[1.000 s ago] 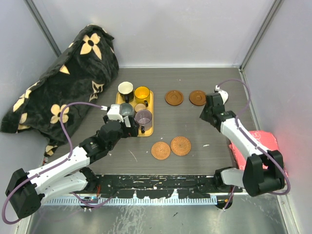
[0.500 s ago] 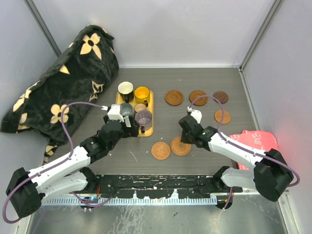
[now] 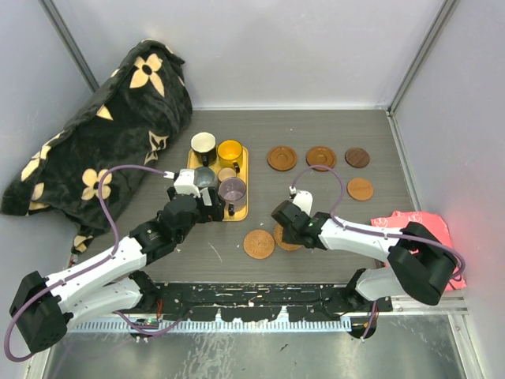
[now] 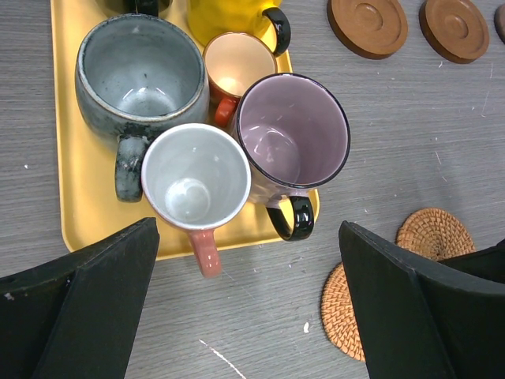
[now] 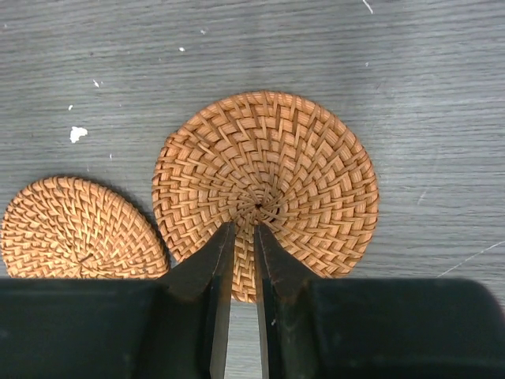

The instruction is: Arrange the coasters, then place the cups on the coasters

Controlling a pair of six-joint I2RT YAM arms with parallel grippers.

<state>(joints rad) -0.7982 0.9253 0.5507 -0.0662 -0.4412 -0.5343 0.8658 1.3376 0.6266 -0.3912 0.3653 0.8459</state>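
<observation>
Six cups stand on the yellow tray (image 3: 244, 169): black with cream inside (image 3: 203, 143), yellow (image 3: 230, 149), grey (image 4: 142, 75), small copper-brown (image 4: 237, 63), purple (image 4: 292, 130) and white (image 4: 195, 175). My left gripper (image 4: 248, 237) hovers open over the tray's near edge, holding nothing. Four coasters lie at the back right (image 3: 282, 158) (image 3: 320, 158) (image 3: 357, 157) (image 3: 360, 189). Two woven coasters lie at the front middle (image 5: 79, 229) (image 5: 268, 170). My right gripper (image 5: 244, 229) is shut just above the right-hand one (image 3: 286, 242), its tips near the centre.
A dark flowered blanket (image 3: 110, 134) is heaped at the back left. A red cloth (image 3: 414, 225) lies by the right wall. Walls close in the table on three sides.
My right arm has swung from the back-right coasters to the front middle, over the woven coaster. Two back-right coasters have come into view. The left arm has not moved.
</observation>
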